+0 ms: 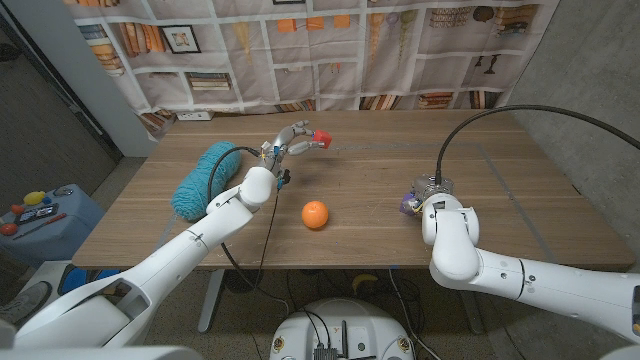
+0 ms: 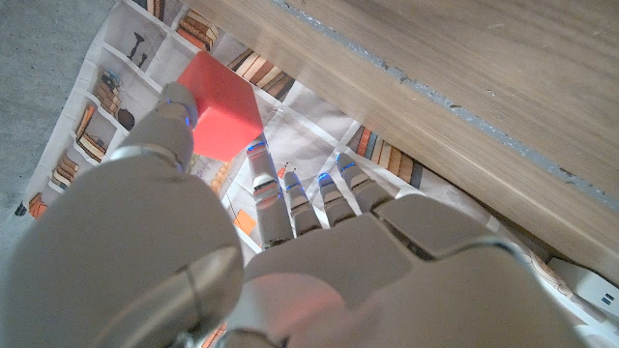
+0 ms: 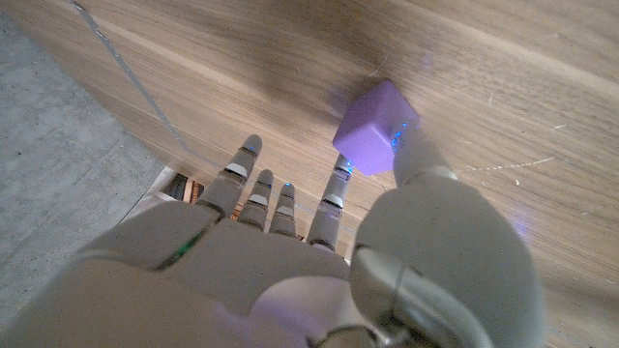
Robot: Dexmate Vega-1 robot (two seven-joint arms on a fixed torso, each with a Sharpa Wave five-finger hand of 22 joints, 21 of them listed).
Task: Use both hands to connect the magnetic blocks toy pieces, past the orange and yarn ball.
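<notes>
Here the left hand [image 1: 290,140] is raised over the far middle of the wooden bench [image 1: 520,210], pinching a red block [image 1: 323,136] between its thumb and a finger while the other fingers [image 2: 329,198] stand apart and fairly straight; the left wrist view shows the same red cube at the thumb tip. The right hand [image 1: 425,197] sits low at the right side of the bench, and its wrist view shows a purple block [image 3: 375,128] between the thumb and a finger, not yet gripped, close over the wood, with the remaining fingers loosely extended. From the head view that hand is mostly hidden behind its own wrist, so only a sliver of purple shows. An orange [image 1: 315,214] lies on the bench between the two arms, nearer the front edge. A teal yarn ball [image 1: 205,179] lies at the left, partly covered by the left forearm.
</notes>
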